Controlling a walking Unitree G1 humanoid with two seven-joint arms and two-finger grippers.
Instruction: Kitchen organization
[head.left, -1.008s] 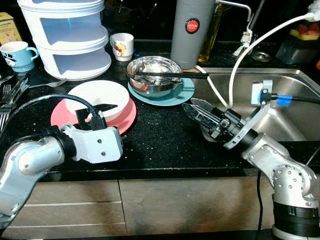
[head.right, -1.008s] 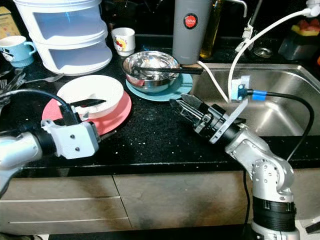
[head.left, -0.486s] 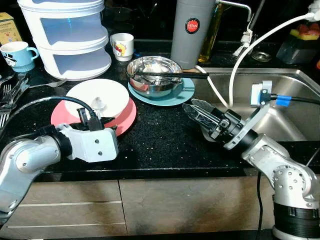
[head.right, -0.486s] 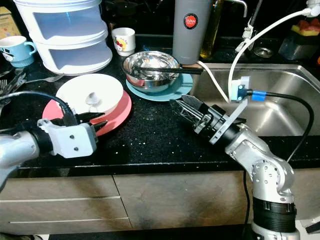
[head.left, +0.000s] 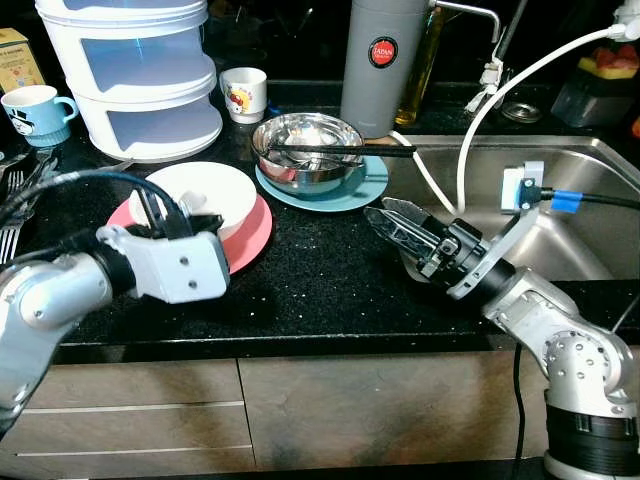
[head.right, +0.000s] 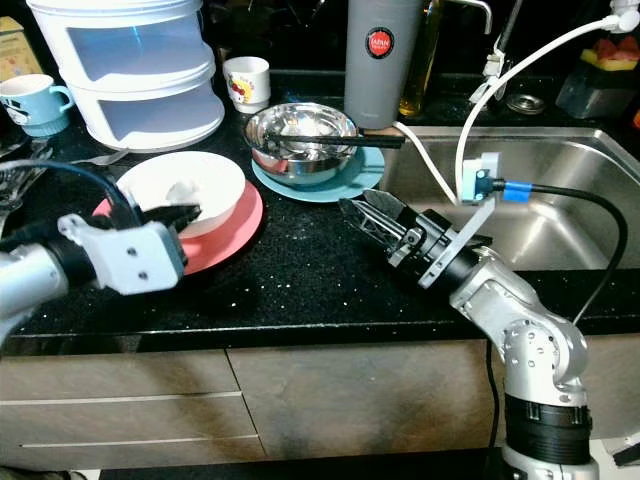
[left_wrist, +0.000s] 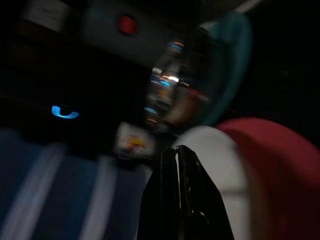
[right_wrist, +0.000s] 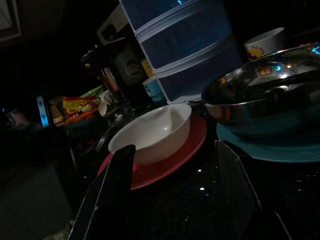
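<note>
Since a second ago the left hand (head.right: 190, 212) has risen a little and moved forward over the white bowl (head.left: 196, 193), and now sits just above the bowl's near rim with its two black fingers (left_wrist: 176, 170) pressed together, holding nothing. That bowl rests on a pink plate (head.left: 250, 236) on the black speckled surface (head.left: 330, 270). At the right, the right hand (head.left: 392, 226) has kept its place low over the surface just beside the sink (head.left: 585, 200), its fingers spread and empty, pointing toward the far left where the dishes are. Beyond the pink plate, a steel bowl (head.left: 308, 150) with black chopsticks (head.left: 345, 150) laid across its rim sits on a teal plate (head.left: 362, 190). Farther back stand a grey thermos (head.left: 383, 62) with a red round label, a small white cup (head.left: 245, 92) with a cartoon print, and a white tiered container (head.left: 145, 75) with translucent blue panels. A light blue mug (head.left: 35, 112) is at the far left, with forks (head.left: 15, 195) lying near the left edge. A white hose (head.left: 510, 95) arcs over the sink, and pale wood cabinet fronts (head.left: 340, 410) run below the surface.
</note>
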